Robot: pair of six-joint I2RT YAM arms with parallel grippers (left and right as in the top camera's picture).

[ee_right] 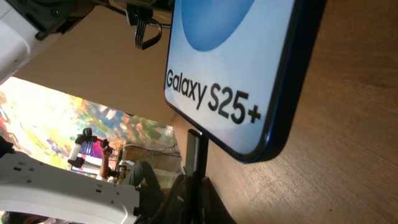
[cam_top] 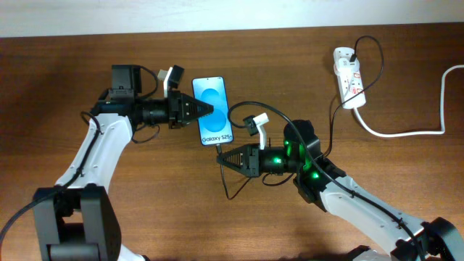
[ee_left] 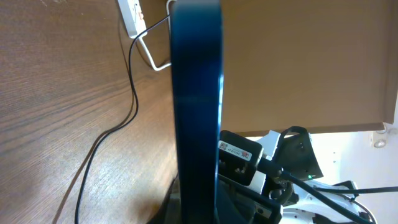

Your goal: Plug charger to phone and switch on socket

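Observation:
The phone (cam_top: 212,109) is held above the wooden table, blue screen up, its "Galaxy S25+" end toward the right arm. My left gripper (cam_top: 206,111) is shut on the phone's left long side; the left wrist view shows the phone (ee_left: 196,106) edge-on, standing between the jaws of the left gripper (ee_left: 196,208). My right gripper (cam_top: 222,156) is shut on the charger's connector (ee_right: 194,152), whose tip meets the bottom edge of the phone (ee_right: 230,56); whether it sits in the port I cannot tell. The charger cable (cam_top: 328,138) runs back to the white socket (cam_top: 349,75) at the far right.
A thick white cord (cam_top: 406,133) leaves the socket and runs off the right edge. The black cable loops behind the right arm and beside the phone's right side (cam_top: 243,106). The socket (ee_left: 130,15) and cable (ee_left: 132,81) also show in the left wrist view.

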